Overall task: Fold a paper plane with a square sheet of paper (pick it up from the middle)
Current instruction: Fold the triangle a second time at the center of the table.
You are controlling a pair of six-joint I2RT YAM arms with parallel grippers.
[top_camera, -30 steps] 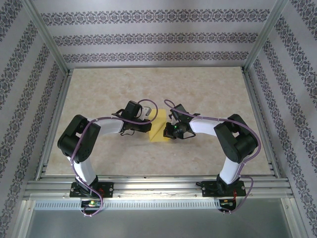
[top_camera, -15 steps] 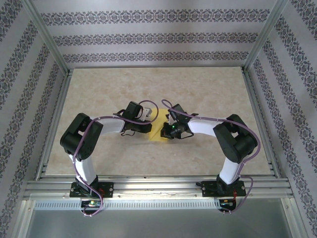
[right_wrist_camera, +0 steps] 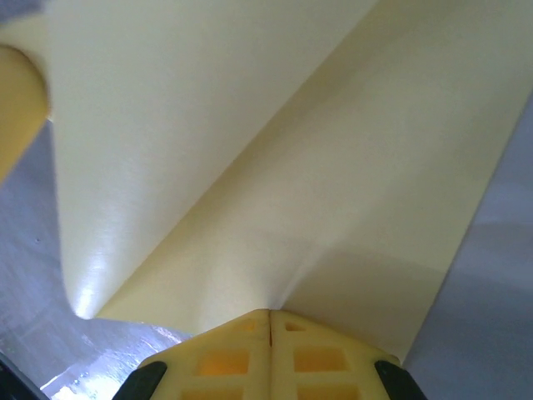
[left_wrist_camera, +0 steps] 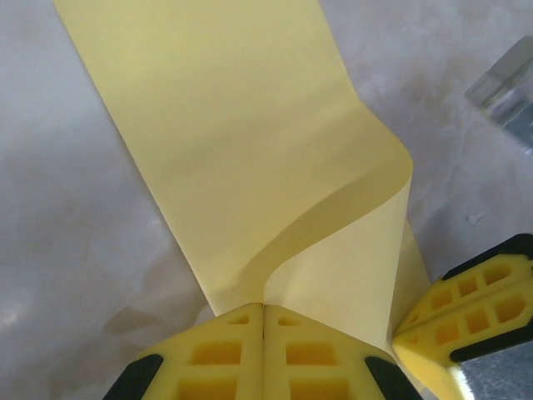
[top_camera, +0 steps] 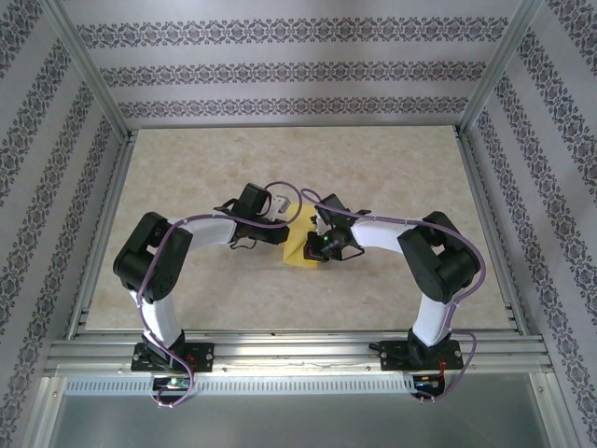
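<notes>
The square sheet of paper (left_wrist_camera: pixel 241 133) is clamped in the left fingers (left_wrist_camera: pixel 263 327) and right fingers (right_wrist_camera: pixel 269 330); pulled apart, it could be torn between them.

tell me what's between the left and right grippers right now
The square sheet of paper: the top view shows it spanning from left gripper to right gripper, and each wrist view shows jaws shut on it.
</notes>
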